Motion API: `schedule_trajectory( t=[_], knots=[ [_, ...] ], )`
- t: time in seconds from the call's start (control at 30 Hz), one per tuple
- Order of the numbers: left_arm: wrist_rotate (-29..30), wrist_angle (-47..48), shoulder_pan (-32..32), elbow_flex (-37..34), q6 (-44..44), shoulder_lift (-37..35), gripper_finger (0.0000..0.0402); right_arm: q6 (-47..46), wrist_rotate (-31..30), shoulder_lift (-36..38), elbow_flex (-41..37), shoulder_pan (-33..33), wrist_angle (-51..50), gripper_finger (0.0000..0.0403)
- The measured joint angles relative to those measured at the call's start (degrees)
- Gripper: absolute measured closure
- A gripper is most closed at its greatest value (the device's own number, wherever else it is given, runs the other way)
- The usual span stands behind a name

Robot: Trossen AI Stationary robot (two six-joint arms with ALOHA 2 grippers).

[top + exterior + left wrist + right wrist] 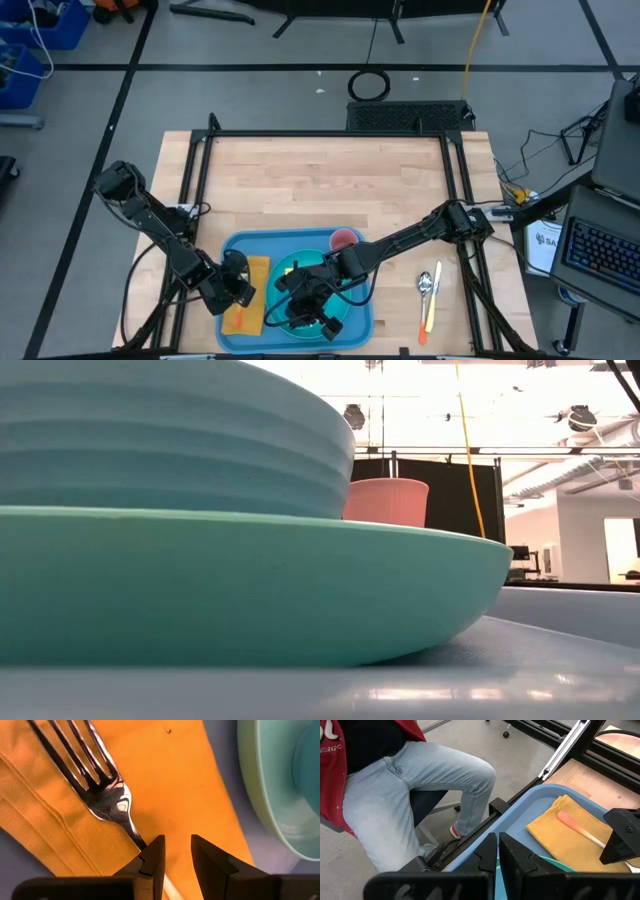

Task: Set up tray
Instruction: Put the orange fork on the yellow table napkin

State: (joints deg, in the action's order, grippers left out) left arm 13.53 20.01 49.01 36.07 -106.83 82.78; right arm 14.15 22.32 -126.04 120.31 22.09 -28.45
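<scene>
The blue tray (240, 245) lies at the table's near edge. On its left part an orange napkin (250, 275) lies flat, with a fork (107, 795) on it. My left gripper (177, 852) hovers open over the fork's neck, and the handle runs under one finger. A teal bowl (160, 450) sits in a teal plate (250, 590) in the tray's middle. My right gripper (498, 847) is over the plate's near side, its fingers almost together. A pink cup (343, 240) stands in the tray's far right corner. My right gripper has nothing between its two fingers, coming slanting down from the table's far right side. The plate rests on the tray.
A spoon (425, 283) and a yellow-handled knife (433, 300) lie on the wooden table right of the tray. A person in jeans (420, 785) sits just beyond the table's near edge. The far half of the table (320, 170) is bare wood.
</scene>
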Motion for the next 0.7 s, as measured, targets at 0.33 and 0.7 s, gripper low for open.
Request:
schedule_trajectory(
  t=[0.33, 0.7],
  knots=[
    [-0.18, 0.0, 0.25, 0.0, 0.02, 0.0, 0.0303, 0.0, 0.0, 0.0, 0.0, 0.0, 0.0, 0.0394],
    [1.51, 0.0, 1.16, 0.0, -0.5, 0.0, 0.0303, 0.0, -0.02, 0.0, 0.0, 0.0, -0.01, 0.0394]
  ],
)
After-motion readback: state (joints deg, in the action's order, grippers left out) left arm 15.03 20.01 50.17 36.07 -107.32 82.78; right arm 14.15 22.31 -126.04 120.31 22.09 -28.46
